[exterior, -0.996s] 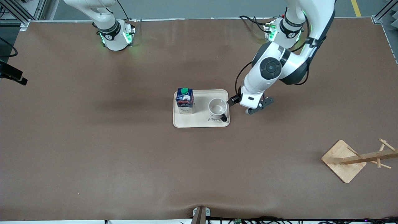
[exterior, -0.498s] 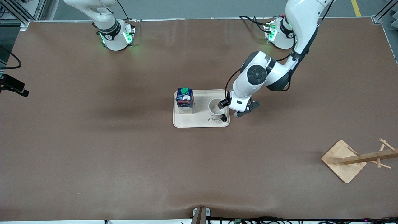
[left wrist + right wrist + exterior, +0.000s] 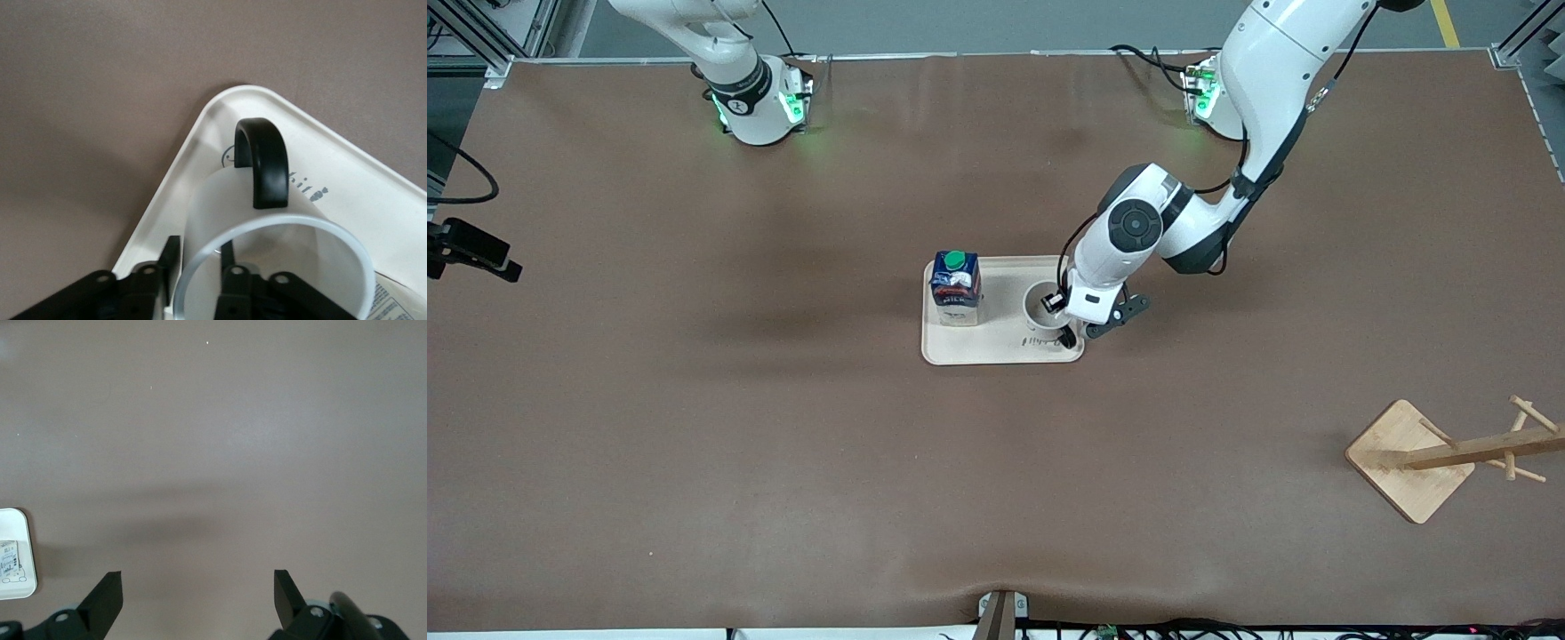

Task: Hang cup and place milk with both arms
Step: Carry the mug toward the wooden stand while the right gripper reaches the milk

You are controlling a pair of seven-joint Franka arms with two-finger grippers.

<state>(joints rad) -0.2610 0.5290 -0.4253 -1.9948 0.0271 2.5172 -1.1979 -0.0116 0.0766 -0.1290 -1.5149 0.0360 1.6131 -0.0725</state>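
The cup (image 3: 1042, 307), a white mug with a black loop handle (image 3: 1067, 338), stands on the cream tray (image 3: 996, 352) beside the milk (image 3: 955, 289), a dark blue carton with a green cap. My left gripper (image 3: 1062, 313) is down at the cup's rim. In the left wrist view my left gripper (image 3: 200, 257) straddles the cup (image 3: 280, 267) wall, one finger outside and one inside, closing on it; the handle (image 3: 265, 160) points away. My right gripper (image 3: 197, 587) is open and empty, high over bare table.
A wooden cup rack (image 3: 1449, 449) with pegs stands near the front camera at the left arm's end of the table. The tray's corner (image 3: 15, 587) shows at the edge of the right wrist view. Brown table cover all round.
My left arm has swung from beside the tray onto the cup and lowered its gripper over the rim. The cup, milk and tray have not moved.
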